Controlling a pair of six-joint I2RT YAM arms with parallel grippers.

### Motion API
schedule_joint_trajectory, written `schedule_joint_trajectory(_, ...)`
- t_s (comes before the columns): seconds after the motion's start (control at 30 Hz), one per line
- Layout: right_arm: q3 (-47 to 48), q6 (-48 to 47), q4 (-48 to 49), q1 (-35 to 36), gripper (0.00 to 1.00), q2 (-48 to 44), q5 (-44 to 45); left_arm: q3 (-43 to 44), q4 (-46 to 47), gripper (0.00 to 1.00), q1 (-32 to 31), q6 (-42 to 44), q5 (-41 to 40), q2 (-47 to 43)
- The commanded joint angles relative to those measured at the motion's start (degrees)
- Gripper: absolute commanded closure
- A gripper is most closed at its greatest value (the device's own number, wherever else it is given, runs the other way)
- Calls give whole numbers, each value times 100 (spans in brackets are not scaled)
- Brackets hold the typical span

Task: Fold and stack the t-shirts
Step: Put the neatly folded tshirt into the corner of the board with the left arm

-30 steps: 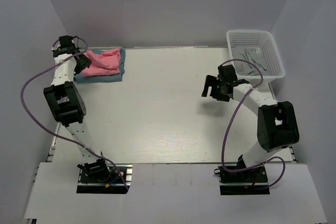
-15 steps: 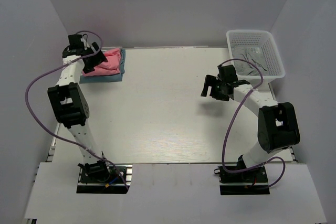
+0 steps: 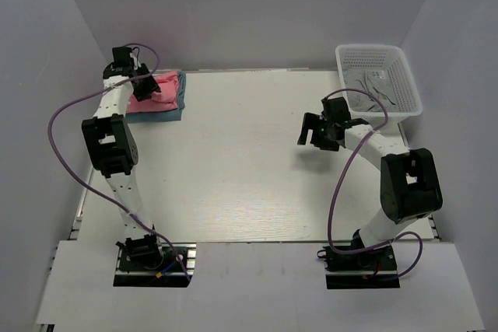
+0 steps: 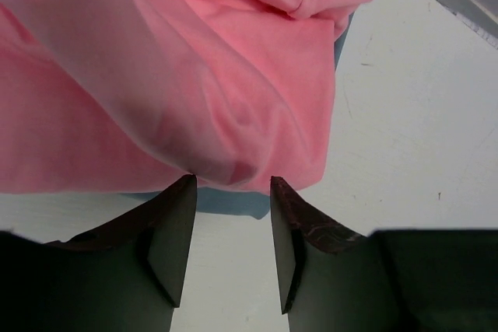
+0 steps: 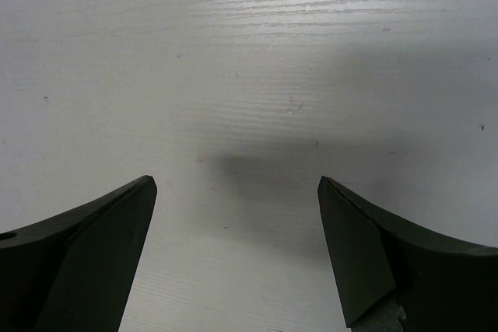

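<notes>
Left gripper moved toward far edge, jaws half apart at hem of salmon pink t-shirt, teal-blue t-shirt beneath; right gripper, jaws wide apart above worktop.

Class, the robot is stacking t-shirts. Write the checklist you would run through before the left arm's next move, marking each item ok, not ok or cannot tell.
1. Stack order: ok, the pink t-shirt lies on the teal t-shirt at the far left corner of the table.
2. Flat fold: not ok, the pink t-shirt's top is rumpled.
3. Grip: cannot tell; the left claw has its jaws apart, with the pink hem right at their tips.
4. Other arm clear: ok, the right claw is open above bare table.
5. Nothing left to fold: cannot tell; something grey lies in the basket.
</notes>
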Motion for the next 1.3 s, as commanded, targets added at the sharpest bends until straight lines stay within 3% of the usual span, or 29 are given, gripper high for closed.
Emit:
schedule_joint_trajectory(0.0, 36, -75, 80, -17, 10, 28, 26, 265, 55, 48, 26, -118, -177, 28)
schedule_joint_trajectory(0.2, 107, -66, 19, -8, 10, 134, 88, 738, 21, 59, 26, -118, -125, 379)
schedule_joint_trajectory(0.23, 141, -84, 1, 1, 10, 151, 97, 791, -32, 71, 26, -66, -124, 379)
schedule_joint_trajectory(0.33, 159, -75, 1, -8, 10, 160, 114, 792, -32, 90, 26, -66, -124, 441)
schedule_joint_trajectory(0.37, 142, -66, -8, -8, 10, 169, 132, 792, -32, 90, 26, -66, -124, 493)
schedule_joint_trajectory(0.43, 159, -66, -25, -8, 10, 187, 141, 792, -32, 100, 26, -66, -124, 494)
schedule_joint_trajectory(0.73, 247, -66, -60, 1, 10, 301, 141, 89, 1048, 100, 26, 49, -124, -86)
schedule_joint_trajectory(1.0, 317, -31, -166, -8, 10, 204, 378, 1195, 1049, 100, 78, 49, -10, 695)
schedule_joint_trajectory(1.27, 423, 13, -254, 9, 10, 177, 466, 1776, 978, 100, 131, 40, 210, 1021)
